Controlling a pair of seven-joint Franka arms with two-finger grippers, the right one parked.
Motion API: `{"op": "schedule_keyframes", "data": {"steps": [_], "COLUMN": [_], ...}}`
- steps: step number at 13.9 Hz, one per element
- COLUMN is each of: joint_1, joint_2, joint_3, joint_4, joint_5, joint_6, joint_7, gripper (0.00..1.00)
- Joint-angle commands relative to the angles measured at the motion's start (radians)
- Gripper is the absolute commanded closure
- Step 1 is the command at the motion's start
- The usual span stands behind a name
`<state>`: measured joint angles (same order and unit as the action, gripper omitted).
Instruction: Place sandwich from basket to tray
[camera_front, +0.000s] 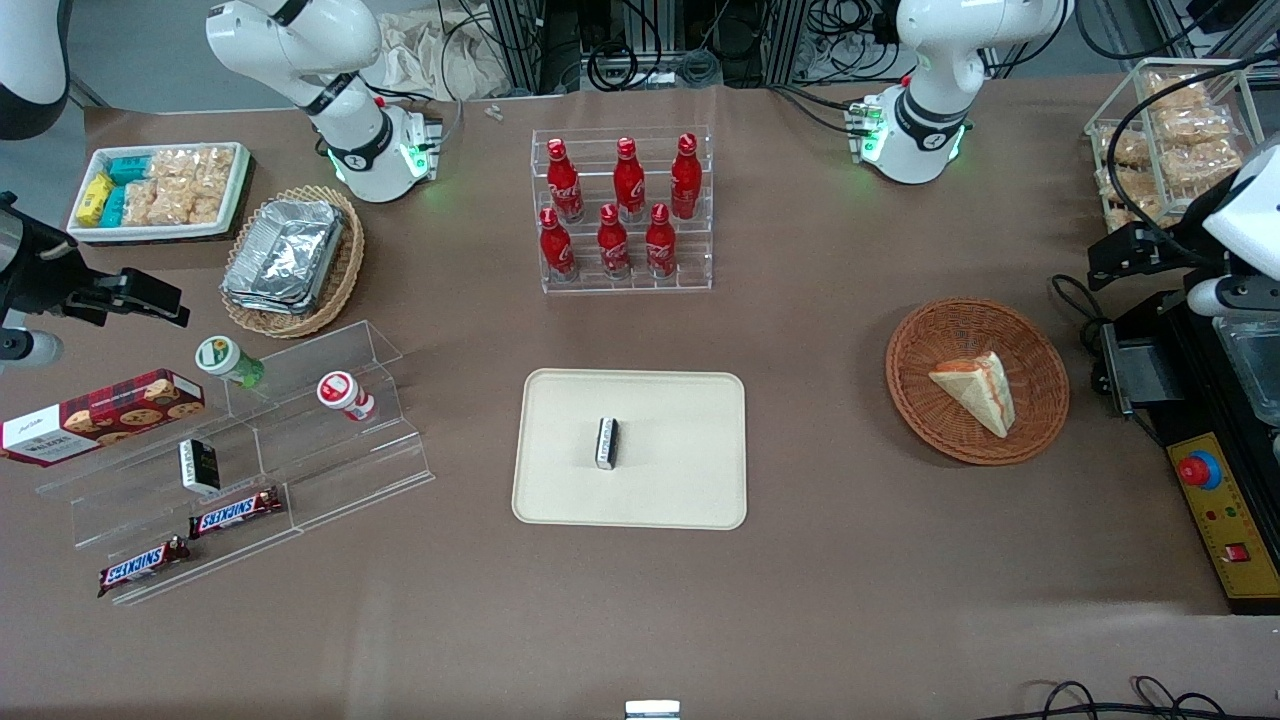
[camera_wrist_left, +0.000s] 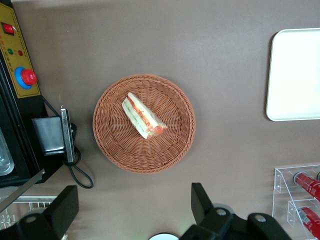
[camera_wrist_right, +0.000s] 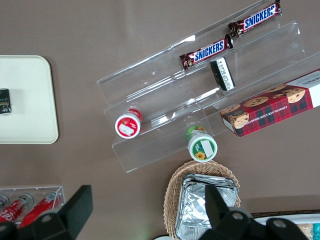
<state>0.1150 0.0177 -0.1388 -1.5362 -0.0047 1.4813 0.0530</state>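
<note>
Sandwich (camera_front: 975, 391) on edge in basket (camera_front: 1040, 420), filling facing up; pincer (camera_wrist_left: 132, 212) open above.

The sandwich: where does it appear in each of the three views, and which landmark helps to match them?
Front view: the sandwich lies in the reddish-brown wicker basket, toward the working arm's end of the table.
Left wrist view: the sandwich lies in the same basket, below the open gripper.
Right wrist view: not in it.
Shared landmark: the beige tray, seen in all three views.
</note>
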Motion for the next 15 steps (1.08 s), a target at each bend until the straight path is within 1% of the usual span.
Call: {"op": "schedule_keyframes", "data": {"steps": [1, 3, 4, 7, 9, 12, 14, 15], "joint_1": [0.018, 0.022, 0.022, 0.022, 0.022, 0.022, 0.023, 0.023], "joint_2": [0.005, -0.007, -0.03, -0.126, -0.142, -0.159, -0.144, -0.14], "joint_3": [-0.008, 0.01, 0.016, 0.018, 0.018, 0.019, 0.019, 0.019], "joint_4": [-0.022, -0.077, -0.135, -0.376, -0.514, -0.695, -0.748, -0.786], "joint_5": [0.006, -0.004, -0.006, -0.003, 0.002, 0.006, 0.012, 0.012], "joint_6": [-0.013, 0.008, 0.061, 0.236, 0.336, 0.58, 0.664, 0.735], "joint_7": [-0.051, -0.122, -0.146, -0.325, -0.462, -0.502, -0.516, -0.521], "gripper": [0.0, 0.0, 0.0, 0.0, 0.0, 0.0, 0.0, 0.0]}}
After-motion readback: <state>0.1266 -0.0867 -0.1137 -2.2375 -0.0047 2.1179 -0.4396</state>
